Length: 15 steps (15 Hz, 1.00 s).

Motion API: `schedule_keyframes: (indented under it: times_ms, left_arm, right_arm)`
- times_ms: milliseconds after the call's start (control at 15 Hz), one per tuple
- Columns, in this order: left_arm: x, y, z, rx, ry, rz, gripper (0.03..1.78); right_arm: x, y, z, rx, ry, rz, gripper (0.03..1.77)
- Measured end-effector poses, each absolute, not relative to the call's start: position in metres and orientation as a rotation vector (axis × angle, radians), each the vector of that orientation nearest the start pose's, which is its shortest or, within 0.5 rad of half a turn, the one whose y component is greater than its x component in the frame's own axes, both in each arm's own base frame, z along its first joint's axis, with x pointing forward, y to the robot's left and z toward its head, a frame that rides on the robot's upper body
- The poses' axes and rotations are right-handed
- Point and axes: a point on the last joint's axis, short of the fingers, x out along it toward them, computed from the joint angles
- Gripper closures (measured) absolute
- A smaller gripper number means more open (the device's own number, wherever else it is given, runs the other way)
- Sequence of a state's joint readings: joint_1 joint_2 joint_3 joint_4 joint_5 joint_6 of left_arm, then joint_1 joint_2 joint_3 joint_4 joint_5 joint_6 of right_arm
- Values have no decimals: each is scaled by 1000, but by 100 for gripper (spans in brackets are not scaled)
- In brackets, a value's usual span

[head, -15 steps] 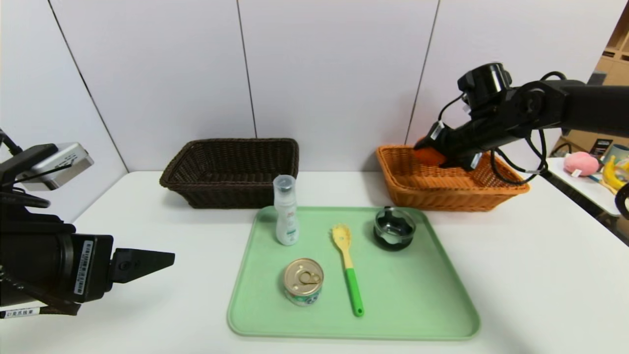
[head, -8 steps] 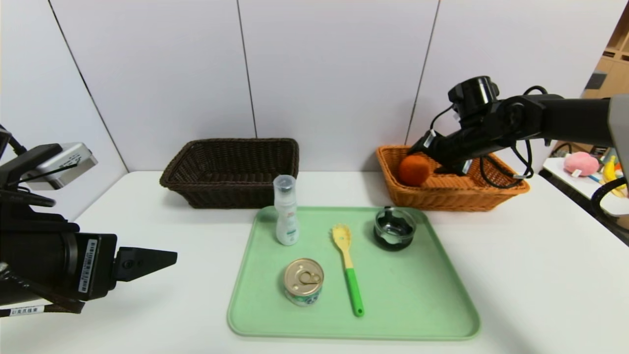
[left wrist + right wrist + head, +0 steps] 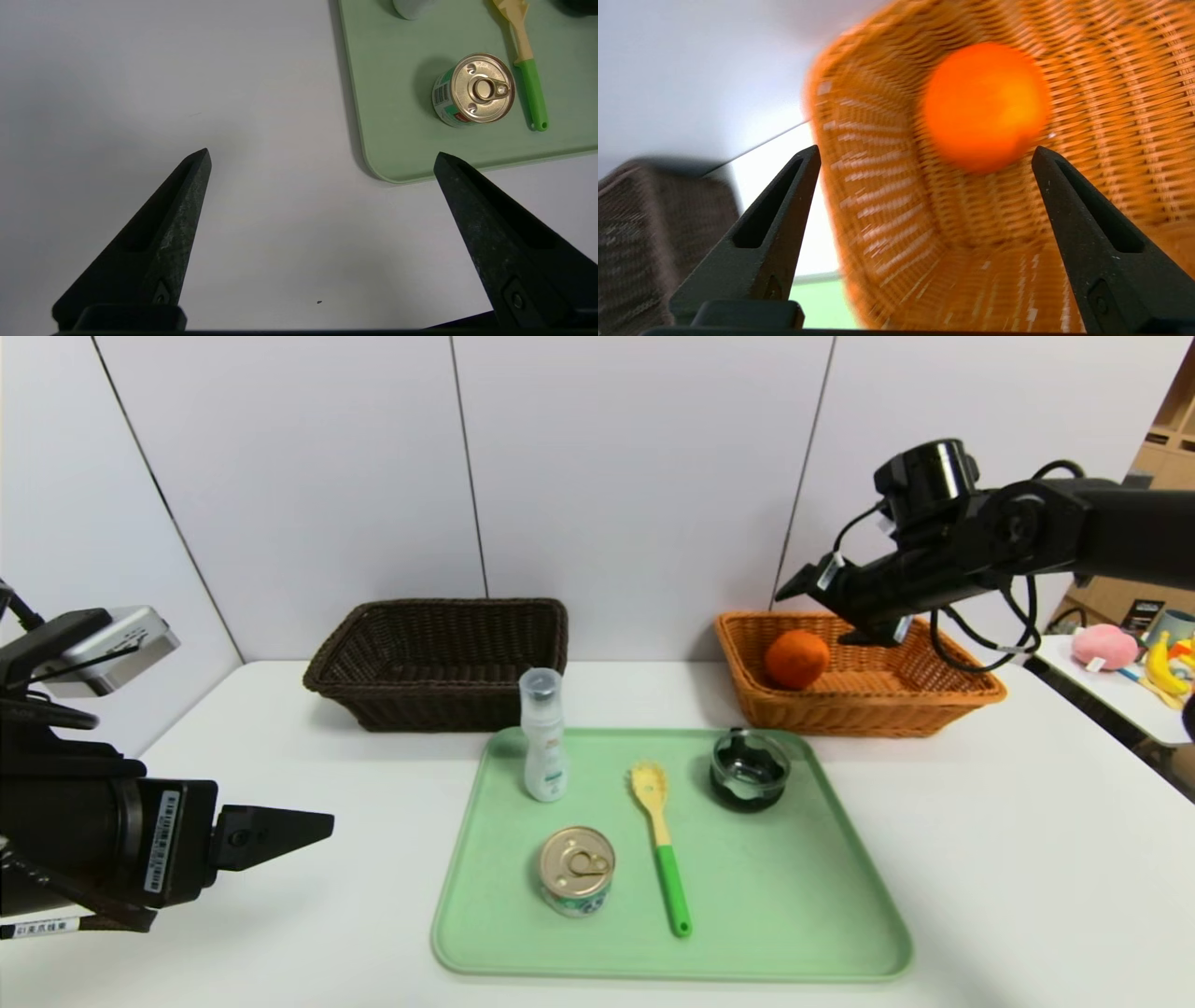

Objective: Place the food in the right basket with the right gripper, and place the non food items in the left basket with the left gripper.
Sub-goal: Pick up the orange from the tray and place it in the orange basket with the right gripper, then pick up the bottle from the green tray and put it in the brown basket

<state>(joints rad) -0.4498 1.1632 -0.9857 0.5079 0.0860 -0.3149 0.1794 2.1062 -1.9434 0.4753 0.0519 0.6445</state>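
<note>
Right wrist view: both fingers of the right gripper (image 3: 927, 149) are visible, with the orange fruit (image 3: 987, 107) resting on the wicker floor beyond them. Head view adds the height: right gripper over the orange-tan basket (image 3: 868, 707), one fingertip above the rim line, the other overlapping the basket's interior. Contact with the wicker: cannot tell.

Right pincer state: spread wide, grip empty, fingers apart from the fruit. The fruit sits below the pincer, near the basket's left end wall.

Edges: white wall panels (image 3: 635, 495) stand behind the basket. The space between the fingers is open. Dark brown basket (image 3: 439, 697) lies well apart, to the pincer's left; bare white tabletop (image 3: 644, 695) between the two baskets.

Green tray (image 3: 775, 905) lies lower than the pincer, toward the robot and leftward. On it, nearest the pincer, dark glass dish (image 3: 749, 770); farther left, pasta spoon (image 3: 672, 887), then tin can (image 3: 576, 865) and upright white bottle (image 3: 545, 747).

Left gripper (image 3: 322, 151): parked left of the tray, over bare tabletop, fingers spread, empty. Its wrist view shows the can's barcode, which head view does not, but only the bottle's base.
</note>
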Motion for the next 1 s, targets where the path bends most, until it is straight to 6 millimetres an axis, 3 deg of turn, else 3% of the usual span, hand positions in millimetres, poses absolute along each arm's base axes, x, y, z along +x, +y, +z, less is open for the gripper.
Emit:
schedule_keyframes:
  times_ms: [267,467,800,1000]
  left_arm:
    - [132,-62,255,-116,708,-244,12]
    - [132,-62,255,-118,709,-256,12]
    - [132,-66,259,-121,699,-282,12]
    - [129,-74,258,-117,710,-325,12]
  right_arm:
    - [353,110,293,510,688,108,17]
    - [317,135,313,458,631,59,14]
    - [251,155,315,321,866,120,12]
    - [221,166,313,293,1020,149,11]
